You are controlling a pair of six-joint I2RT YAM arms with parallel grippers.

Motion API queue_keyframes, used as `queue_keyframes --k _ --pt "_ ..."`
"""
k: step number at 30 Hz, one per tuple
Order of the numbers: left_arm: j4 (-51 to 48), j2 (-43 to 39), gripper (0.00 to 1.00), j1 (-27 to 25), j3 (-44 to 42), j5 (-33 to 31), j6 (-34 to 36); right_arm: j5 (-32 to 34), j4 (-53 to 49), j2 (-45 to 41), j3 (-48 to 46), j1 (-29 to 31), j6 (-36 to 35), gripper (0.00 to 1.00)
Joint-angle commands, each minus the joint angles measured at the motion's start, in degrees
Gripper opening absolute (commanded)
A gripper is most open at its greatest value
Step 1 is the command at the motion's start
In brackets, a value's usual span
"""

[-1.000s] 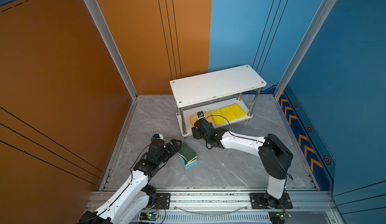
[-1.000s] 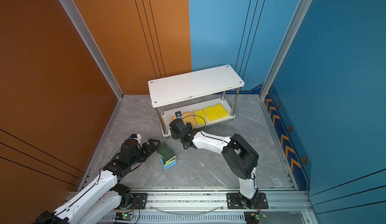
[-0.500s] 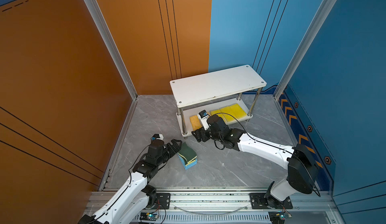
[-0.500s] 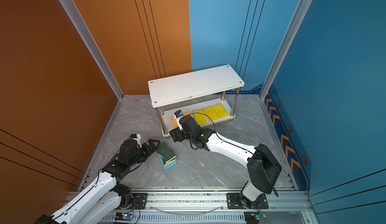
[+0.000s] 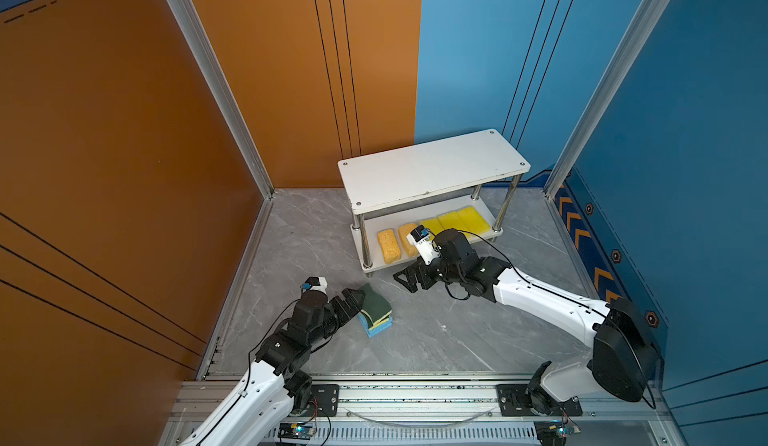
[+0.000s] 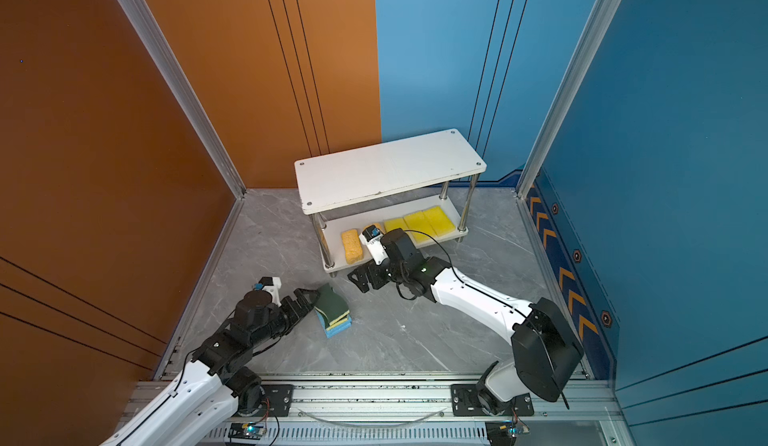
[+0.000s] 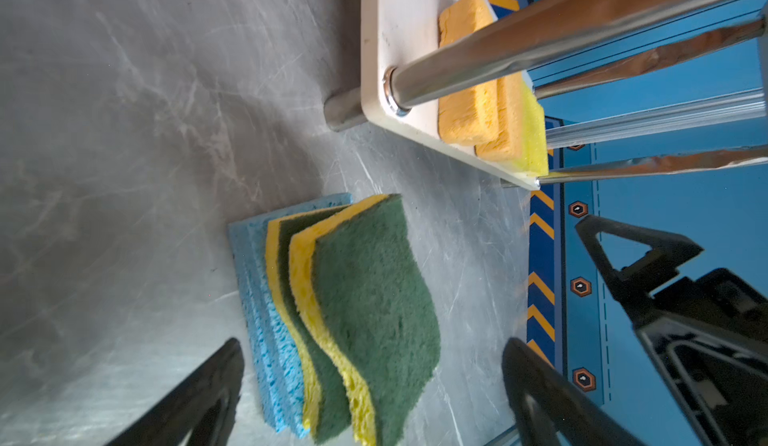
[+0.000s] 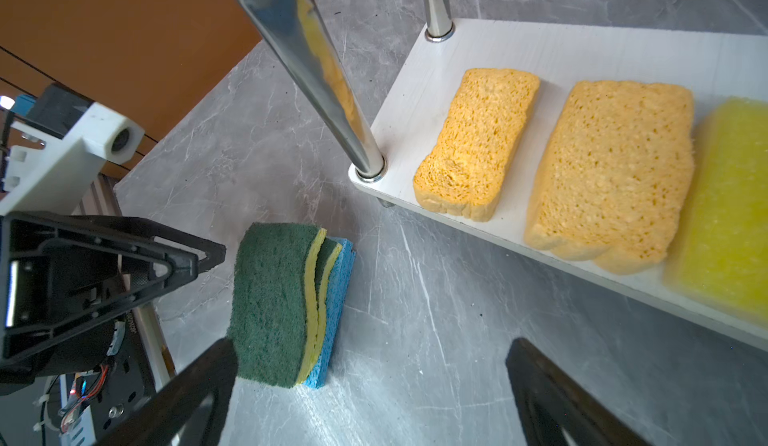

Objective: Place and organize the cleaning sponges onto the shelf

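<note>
Right wrist view, right fingers (image 8: 552,390) wide apart and empty, left fingers (image 7: 208,385) open just short of sponge stack (image 7: 332,306)

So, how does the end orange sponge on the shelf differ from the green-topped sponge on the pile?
The orange sponge lies on the lower board of the shelf; the green-topped sponge tops a pile on the floor. The orange one is porous and one colour; the green-topped one is dark green over yellow, wavy-edged. Both are oblong.

White shelf (image 5: 432,169), orange sponges (image 5: 388,246), bright yellow sponges (image 5: 465,219), green-topped yellow sponges (image 5: 376,303), light blue sponges (image 5: 378,330), grey marbled floor (image 5: 457,331).
</note>
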Motion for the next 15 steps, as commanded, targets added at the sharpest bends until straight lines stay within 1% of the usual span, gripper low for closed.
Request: queue_keyframes --k 1,7,9,12,15 --pt "-3.2 -0.2 0.98 -1.4 -1.9 -2.6 -3.4 -3.0 0.2 -0.5 -1.2 0.1 0.3 1.0" --pt "-2.7 0.6 0.98 -3.1 -3.2 -4.3 -6.0 -1.2 3.3 0.5 -2.6 -0.3 1.5 1.0" --pt "0.7 1.4 0.98 -3.3 -4.0 -3.8 -6.1 -1.3 4.9 0.7 -2.9 -0.8 2.3 1.0" --pt "9.3 3.2 0.98 -3.4 -5.5 -2.6 -6.8 -1.5 6.3 1.2 -3.2 -1.4 3.2 1.0" --pt "11.8 5.9 0.98 -3.7 -5.0 -2.4 -6.5 -1.7 7.5 1.8 -3.4 -1.9 4.0 1.0"
